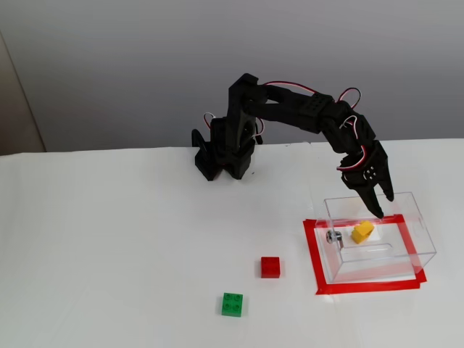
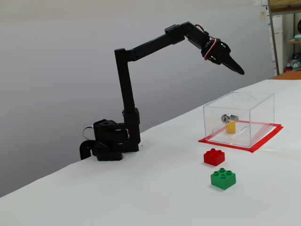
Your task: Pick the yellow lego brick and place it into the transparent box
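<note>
The yellow lego brick (image 1: 362, 231) lies tilted on the floor inside the transparent box (image 1: 377, 264), near the box's small metal knob (image 1: 333, 237). In the other fixed view the brick (image 2: 230, 126) shows through the clear wall of the box (image 2: 258, 122), just below the knob (image 2: 226, 117). My gripper (image 1: 384, 206) hangs above the box's open top, pointing down, with its jaws slightly apart and nothing between them. In the other fixed view my gripper (image 2: 239, 70) is well above the box, seen edge-on.
The box stands on a red tape frame (image 1: 313, 254) at the right of the white table. A red brick (image 1: 271, 267) and a green brick (image 1: 233, 304) lie left of the box, nearer the front. The arm's base (image 1: 225, 156) stands at the back.
</note>
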`<action>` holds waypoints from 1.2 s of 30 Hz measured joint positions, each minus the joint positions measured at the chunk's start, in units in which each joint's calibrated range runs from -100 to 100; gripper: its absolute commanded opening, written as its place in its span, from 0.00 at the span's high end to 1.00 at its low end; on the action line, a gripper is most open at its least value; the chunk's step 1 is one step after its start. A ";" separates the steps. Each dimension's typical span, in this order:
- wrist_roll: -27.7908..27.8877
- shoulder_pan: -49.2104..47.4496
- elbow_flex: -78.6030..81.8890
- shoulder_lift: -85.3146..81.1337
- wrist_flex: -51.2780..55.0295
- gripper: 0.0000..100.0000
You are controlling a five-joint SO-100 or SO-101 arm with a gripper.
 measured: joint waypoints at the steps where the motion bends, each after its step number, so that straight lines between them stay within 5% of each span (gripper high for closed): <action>1: 0.00 0.75 0.00 -0.51 0.00 0.87; 11: 0.00 10.58 10.33 -10.66 0.00 0.98; 30: 0.00 36.75 36.54 -35.77 0.00 0.98; 36: 3.81 45.09 43.34 -42.45 0.00 0.98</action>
